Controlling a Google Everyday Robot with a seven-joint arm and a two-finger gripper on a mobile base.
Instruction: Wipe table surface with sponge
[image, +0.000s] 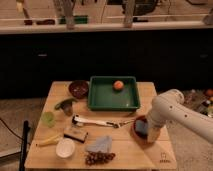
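Sponge (139, 127): the bluish block right under my gripper (146, 131), low on the right part of the table (125, 155), near its right edge. It sits in, or just over, a reddish-brown round bowl. Whether the gripper is closed on the sponge or not, I cannot tell; the wrist hides that.

My arm (172, 107) bends in from the right and drops steeply, so the gripper points down at the wood. My guess is that this pose is for grasping the sponge at the bowl.

Going outward from the gripper:
- Just to its left in the view is a white-handled utensil (92, 121), lying lengthwise with its tip toward me.
- Beyond the gripper, farther up the table, is the green tray (100, 102) with an orange (118, 85) in it.
- Left and nearer the front edge are a grey-blue cloth (100, 145) and grapes (99, 158), touching or nearly so.
- Well off to the left are a brown block (76, 133), white bowl (65, 148), green cup (48, 118) and dark bowl (78, 89).

Judgement: bare wood is mostly around and in front of the gripper, which leaves room for wiping. The risk is that a long stroke leftward hits the utensil or the cloth.
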